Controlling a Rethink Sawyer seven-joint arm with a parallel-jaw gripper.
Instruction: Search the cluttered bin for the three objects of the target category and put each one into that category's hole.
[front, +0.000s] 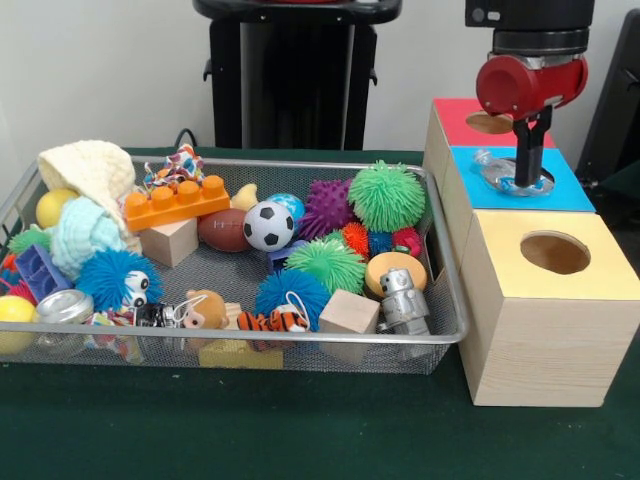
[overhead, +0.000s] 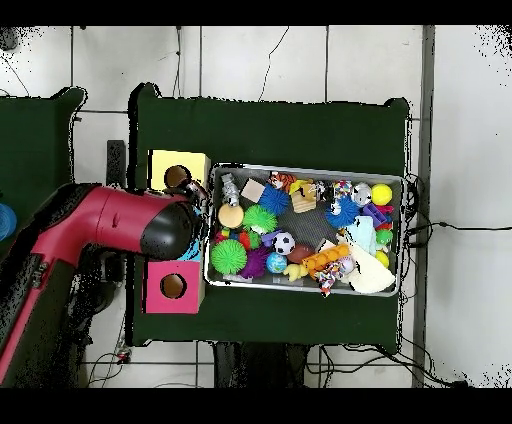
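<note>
1. A small clear, shiny object (front: 505, 168) lies on the blue box (front: 565, 185), at its hole, directly under the robot's pincer (front: 530, 178); what the object is cannot be told.
2. The pincer's dark tips reach down to the blue lid beside that object; they are closed.
3. The blue box stands between a pink-topped box (front: 455, 115) with its own hole behind it and a yellow-topped wooden box (front: 545, 330) with a round hole (front: 555, 252) in front, all three in a row on the green table (front: 300, 430).
4. Just beside the boxes sits the wire-mesh bin (front: 445, 270), crowded with toys.
5. Nearest the boxes are a spiky green ball (front: 387, 195), a small silver robot figure (front: 403, 300), a round wooden block and a wooden cube (front: 349, 311).
6. Mid-bin lie a soccer ball (front: 268, 225), a brown football (front: 222, 229), a purple spiky ball (front: 327, 207), another green fuzzy ball (front: 325, 265) and a blue one (front: 290, 292).
7. At the far end are an orange building brick (front: 176, 202), a cream knitted item (front: 88, 170), a blue fuzzy creature with eyes (front: 115, 280), a yellow ball (front: 52, 207) and a silver tin (front: 62, 307).
8. From overhead, the red arm (overhead: 100, 225) covers the middle box, leaving the pink and yellow boxes exposed.
</note>
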